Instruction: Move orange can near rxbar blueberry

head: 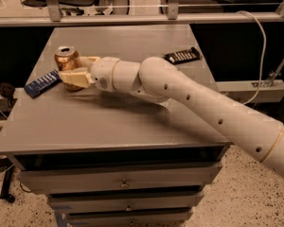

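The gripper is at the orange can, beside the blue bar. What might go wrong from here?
The gripper is opening around the orange can low on its body, so the tall can may tip on release. The rxbar blueberry lies close beside the can, near the left edge of the table; a nudge might push it off.

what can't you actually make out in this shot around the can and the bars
1. Camera view: the orange can's lower half, and whether it rests on the table, is covered by the tool at the table's left side.
2. The rxbar blueberry's end nearest the can meets the tool; whether it touches the can is unclear.
3. The black bar's lettering is too small to read.
4. The arm runs off the right edge.
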`<state>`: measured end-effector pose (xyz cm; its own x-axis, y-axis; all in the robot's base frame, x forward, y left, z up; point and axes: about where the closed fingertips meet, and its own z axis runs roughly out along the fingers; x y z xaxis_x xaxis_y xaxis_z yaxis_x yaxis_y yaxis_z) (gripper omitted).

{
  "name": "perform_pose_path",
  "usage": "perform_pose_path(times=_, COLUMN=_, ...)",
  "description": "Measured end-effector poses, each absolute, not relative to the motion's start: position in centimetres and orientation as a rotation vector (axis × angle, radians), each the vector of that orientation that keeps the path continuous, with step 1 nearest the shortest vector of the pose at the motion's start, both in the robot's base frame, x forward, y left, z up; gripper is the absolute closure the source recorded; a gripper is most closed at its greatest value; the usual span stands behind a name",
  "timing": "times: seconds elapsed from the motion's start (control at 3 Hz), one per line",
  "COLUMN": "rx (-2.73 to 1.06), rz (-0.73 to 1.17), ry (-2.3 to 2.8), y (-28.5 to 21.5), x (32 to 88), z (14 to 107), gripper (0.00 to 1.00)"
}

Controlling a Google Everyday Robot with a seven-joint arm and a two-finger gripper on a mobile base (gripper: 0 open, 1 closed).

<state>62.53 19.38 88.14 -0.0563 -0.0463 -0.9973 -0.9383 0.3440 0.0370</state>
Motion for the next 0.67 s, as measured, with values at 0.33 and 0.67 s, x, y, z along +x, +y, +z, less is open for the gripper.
perform_pose_path(times=0.33, rx=-0.958, rz=0.906, ry=1.467, y=15.9, x=61.7, z=87.7, gripper=0.00)
perform_pose_path(times=0.67, rx=-0.936, rz=0.806, ry=1.524, y=10.1, x=60.6, z=87.6, gripper=0.00)
